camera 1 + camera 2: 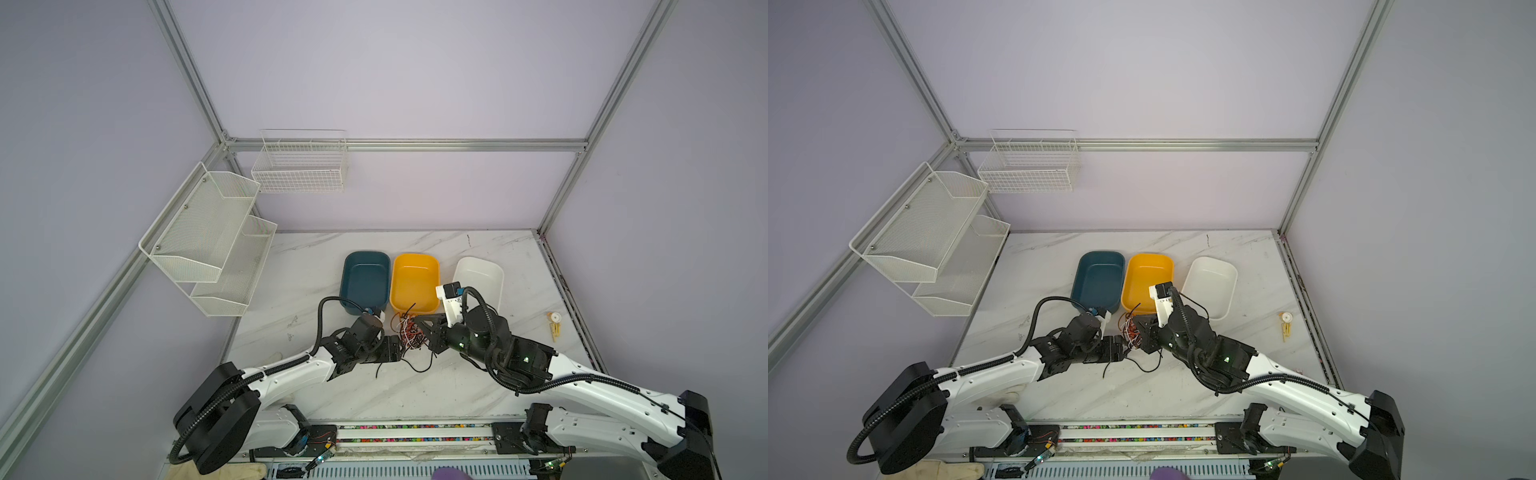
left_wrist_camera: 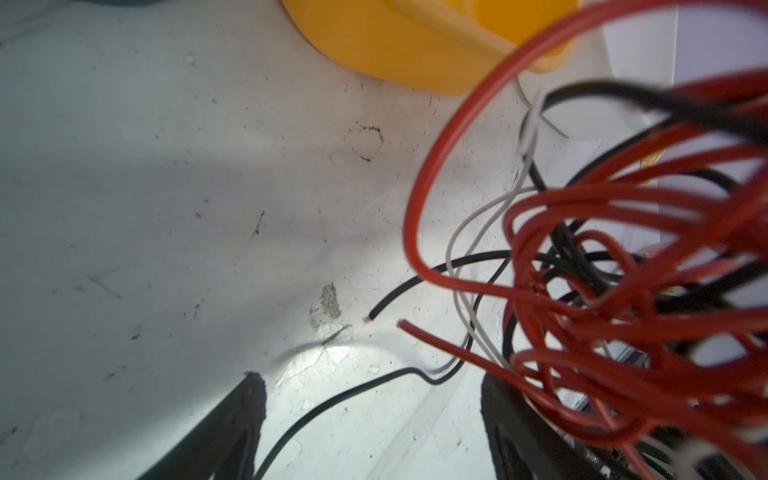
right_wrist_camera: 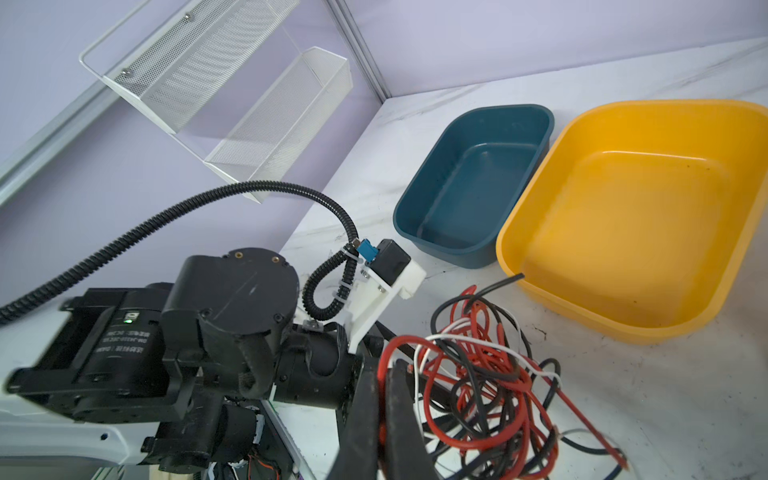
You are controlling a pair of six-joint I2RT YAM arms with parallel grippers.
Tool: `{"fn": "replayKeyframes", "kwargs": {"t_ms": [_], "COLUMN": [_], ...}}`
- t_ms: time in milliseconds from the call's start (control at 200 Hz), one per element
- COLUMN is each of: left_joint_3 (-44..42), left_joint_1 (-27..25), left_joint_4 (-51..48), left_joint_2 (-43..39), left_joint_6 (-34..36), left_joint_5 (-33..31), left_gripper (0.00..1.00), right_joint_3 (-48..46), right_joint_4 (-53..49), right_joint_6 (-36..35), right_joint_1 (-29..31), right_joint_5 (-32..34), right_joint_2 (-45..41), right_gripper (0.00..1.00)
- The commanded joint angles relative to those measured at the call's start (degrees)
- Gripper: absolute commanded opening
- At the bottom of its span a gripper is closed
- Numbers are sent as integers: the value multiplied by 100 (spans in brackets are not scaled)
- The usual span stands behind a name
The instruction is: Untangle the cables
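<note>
Three bins stand in a row at the back of the marble table (image 1: 478,374): teal bin (image 1: 365,254), yellow bin (image 1: 415,256) and white bin (image 1: 478,261). The teal and yellow floors are bare in the right wrist view, while the right arm partly covers the white one. The cables (image 1: 409,332) lie tangled just in front of the yellow bin, between both grippers, with a black end touching its near rim and loose black strands trailing toward the near edge. Bare tabletop lies left of the left arm, and a small yellow item (image 1: 555,326) sits near the right edge. The left wrist view alone shows the left gripper (image 2: 372,380) with jaws apart, a black strand running between them. The right gripper (image 3: 382,370) has its jaws pressed together on a red strand.
</note>
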Motion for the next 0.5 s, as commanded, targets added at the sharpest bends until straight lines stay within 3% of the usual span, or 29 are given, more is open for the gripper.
{"fn": "replayKeyframes", "kwargs": {"t_ms": [0,385,495], "left_joint_3": [-279,-759,-803], "left_joint_1": [-32,-29,-33], "left_joint_4": [-190,-483,-435], "left_joint_2": [-358,-2695,-3033], "left_joint_6": [124,149,108], "left_joint_5": [-130,110,184], "left_gripper": [82,92,93], "right_joint_3": [155,-263,-360], "right_joint_4": [266,706,916], "right_joint_6": [-36,43,74], "right_joint_1": [30,26,33], "right_joint_5": [-102,-141,-279], "right_joint_2": [-146,184,314], "right_gripper": [0,0,0]}}
